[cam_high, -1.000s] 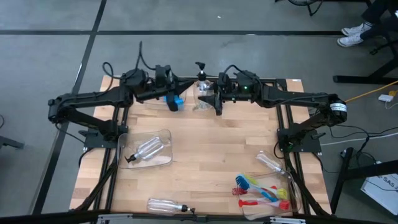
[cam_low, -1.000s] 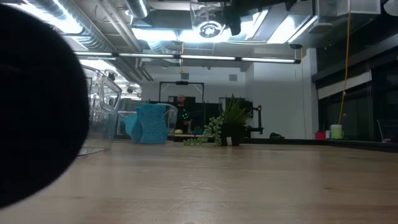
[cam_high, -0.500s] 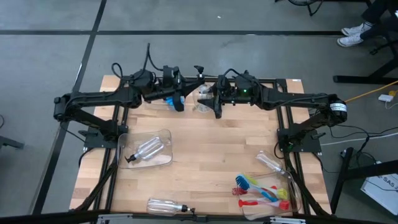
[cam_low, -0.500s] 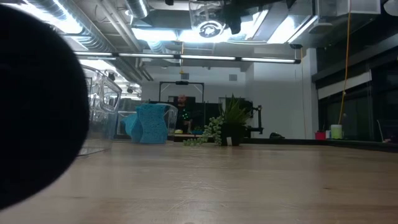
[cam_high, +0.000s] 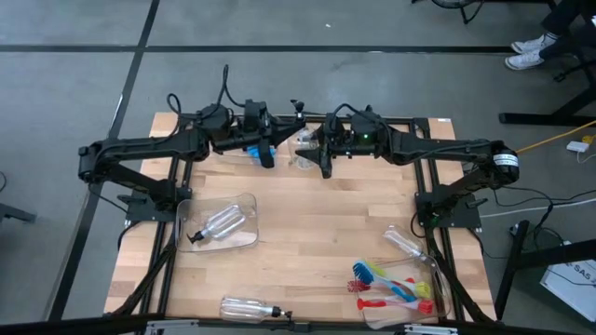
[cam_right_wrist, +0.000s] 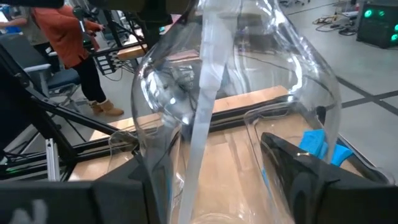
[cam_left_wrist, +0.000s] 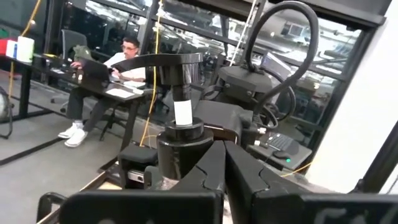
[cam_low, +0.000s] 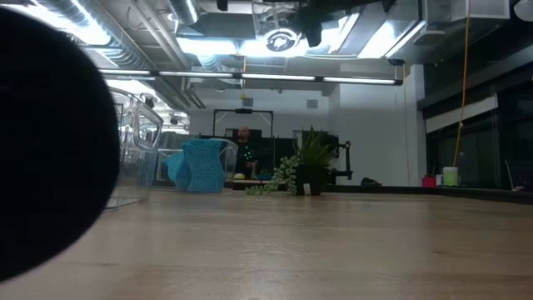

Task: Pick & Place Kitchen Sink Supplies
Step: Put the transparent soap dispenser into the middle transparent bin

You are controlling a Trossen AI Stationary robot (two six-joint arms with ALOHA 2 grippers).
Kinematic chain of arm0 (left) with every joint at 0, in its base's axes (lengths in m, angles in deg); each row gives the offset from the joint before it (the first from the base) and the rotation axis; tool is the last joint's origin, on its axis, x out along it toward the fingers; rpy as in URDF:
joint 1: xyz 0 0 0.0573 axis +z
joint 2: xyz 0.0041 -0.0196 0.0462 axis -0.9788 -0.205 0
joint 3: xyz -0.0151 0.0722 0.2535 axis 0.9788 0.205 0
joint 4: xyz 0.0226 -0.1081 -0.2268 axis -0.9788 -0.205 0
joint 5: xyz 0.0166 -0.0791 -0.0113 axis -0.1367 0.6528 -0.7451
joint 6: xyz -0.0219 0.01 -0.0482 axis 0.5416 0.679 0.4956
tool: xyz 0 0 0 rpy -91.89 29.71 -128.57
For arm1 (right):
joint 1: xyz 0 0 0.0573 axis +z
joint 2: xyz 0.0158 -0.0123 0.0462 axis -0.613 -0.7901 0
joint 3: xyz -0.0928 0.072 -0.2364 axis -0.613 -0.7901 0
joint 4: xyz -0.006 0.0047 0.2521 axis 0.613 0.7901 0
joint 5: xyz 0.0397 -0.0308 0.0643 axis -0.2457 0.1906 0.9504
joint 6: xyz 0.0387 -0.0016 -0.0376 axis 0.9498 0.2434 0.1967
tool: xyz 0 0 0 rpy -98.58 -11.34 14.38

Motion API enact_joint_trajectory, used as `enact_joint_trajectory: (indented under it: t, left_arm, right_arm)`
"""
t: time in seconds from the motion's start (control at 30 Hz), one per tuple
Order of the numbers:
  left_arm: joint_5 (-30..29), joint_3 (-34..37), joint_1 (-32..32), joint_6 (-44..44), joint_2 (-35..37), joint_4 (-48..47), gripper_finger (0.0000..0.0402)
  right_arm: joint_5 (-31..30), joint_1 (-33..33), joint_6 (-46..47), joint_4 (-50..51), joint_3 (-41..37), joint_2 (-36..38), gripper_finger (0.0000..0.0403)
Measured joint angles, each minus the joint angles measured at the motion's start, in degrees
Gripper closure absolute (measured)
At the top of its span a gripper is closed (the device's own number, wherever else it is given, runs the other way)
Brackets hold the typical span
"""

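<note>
Clear pump bottle (cam_high: 303,141) sits up off the table at the far edge, between both arms. Your right gripper (cam_high: 320,152) has the clear body, jaws about half open around it. Your left gripper (cam_high: 276,133) is fully closed beside the black pump top (cam_left_wrist: 176,67), holding nothing. Blue sponge (cam_high: 264,151) lies just beneath the left jaws. Far table edge (cam_high: 279,118) is right behind both jaws, so there's little room that way; bare wood opens on the near side. Brushes (cam_high: 393,288) are well apart.
</note>
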Motion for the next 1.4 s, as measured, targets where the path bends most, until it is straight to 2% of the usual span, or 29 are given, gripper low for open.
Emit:
enact_joint_trajectory:
  t: [0.17, 0.33, 0.6, 0.7, 0.83, 1.03, 1.13, 1.4]
  left_arm:
    - [-2.0, 0.0, 0.0, -1.9, 1.9, -2.0, 0.04]
    - [-8.9, 0.2, 0.3, -3.9, 3.5, -7.1, 0.04]
    - [-10.2, 0.2, 1.8, -4.2, 3.7, -9.3, 0.04]
    - [-8.1, 0.2, 1.8, -4.1, 4.0, -8.6, 0.0401]
    - [-2.3, 0.2, 1.5, -4.1, 5.3, -5.9, 0.04]
    - [-0.8, 0.2, 0.0, -4.2, 8.2, -7.4, 0.04]
    - [3.1, 0.2, -0.1, -3.4, 8.7, -6.7, 0.04]
    - [8.1, 0.1, -0.1, -0.3, 2.8, 1.9, 0.0401]
  right_arm:
    - [0.3, 0.2, 0.4, -0.8, 0.0, 0.0, 0.0187]
    - [5.0, 1.2, -0.3, -2.1, 0.0, 0.1, 0.0187]
    - [5.5, 2.5, -0.7, -5.5, 0.0, 0.1, 0.0185]
    - [5.1, 2.5, -0.5, -5.3, 0.0, 0.1, 0.0177]
    - [3.5, 2.4, -0.5, -4.7, 0.0, 0.1, 0.0172]
    - [-0.3, 2.2, -0.7, -3.9, 0.0, 0.1, 0.0179]
    - [-1.6, 2.2, -0.7, -3.7, 0.0, 0.1, 0.018]
    - [-2.2, 2.2, -0.4, -3.5, 0.0, -0.2, 0.0179]
